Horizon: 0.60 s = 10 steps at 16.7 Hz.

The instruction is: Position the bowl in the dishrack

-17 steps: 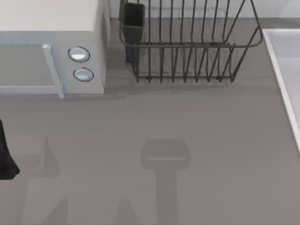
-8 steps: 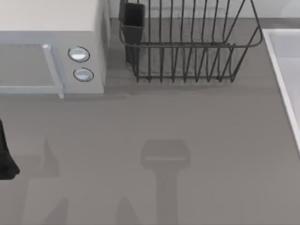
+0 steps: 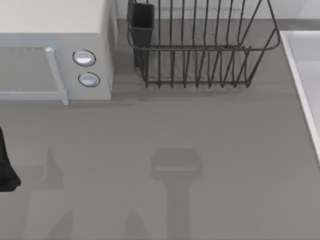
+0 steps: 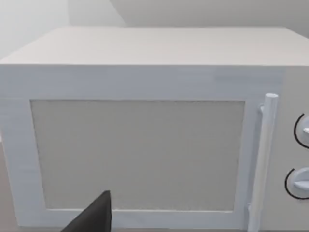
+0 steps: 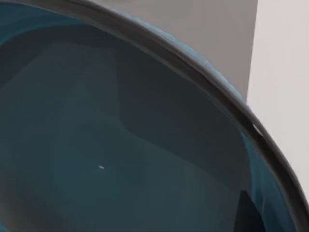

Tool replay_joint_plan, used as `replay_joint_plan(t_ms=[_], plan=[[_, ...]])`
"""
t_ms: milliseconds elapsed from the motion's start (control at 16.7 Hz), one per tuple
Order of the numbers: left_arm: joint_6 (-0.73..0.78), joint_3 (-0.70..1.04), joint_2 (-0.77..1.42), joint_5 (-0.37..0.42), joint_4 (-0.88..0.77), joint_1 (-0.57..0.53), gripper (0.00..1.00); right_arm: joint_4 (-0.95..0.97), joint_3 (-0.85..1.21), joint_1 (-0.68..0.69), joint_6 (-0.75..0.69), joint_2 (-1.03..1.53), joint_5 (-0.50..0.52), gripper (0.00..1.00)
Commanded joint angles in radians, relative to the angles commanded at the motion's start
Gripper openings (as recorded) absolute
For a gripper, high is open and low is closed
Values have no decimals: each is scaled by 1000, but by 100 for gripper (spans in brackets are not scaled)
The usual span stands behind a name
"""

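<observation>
Change: across the last second the top view holds nearly the same; only a faint shadow near the lower right of the grey tabletop [image 3: 225, 140] shifts a little, which I take as my right arm moving slightly off to that side.
Bowl: the glossy blue bowl with a dark rim [image 5: 120, 145] sits very close under my right wrist camera, its inner wall and curved edge across most of that view.
Right gripper: a dark sliver by the bowl's rim may be one of my fingers; I cannot tell whether they are apart, together or clamped on the bowl.
Left gripper: parked at the table's left edge, a dark part of it [image 3: 6, 167] showing in the top view, with one dark fingertip [image 4: 94, 217] in front of the microwave door in my left wrist view; whether it is apart or together I cannot tell.
Dishrack: the large dark grey wire dishrack with upright tines [image 3: 200, 50] stands at the far side of the table, its dark rectangular utensil cup [image 3: 142, 20] at the corner nearest the microwave; no bowl lies among the tines.
Neighbour: the white box microwave with two round knobs [image 3: 90, 55] is just left of the rack, close but apart.
Meaning for the task: I judge the placing not yet done; my right arm has the whole carry to the rack ahead, and the tines will need a careful lowering.
</observation>
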Motion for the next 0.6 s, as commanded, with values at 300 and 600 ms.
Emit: replay_joint_plan(t_ms=[300,600], plan=[[0,0,0,0,0,0,100,190,-13,212,140,-30,143,0],[0,0,0,0,0,0,100,549,-81,686,372,-81,391,0]])
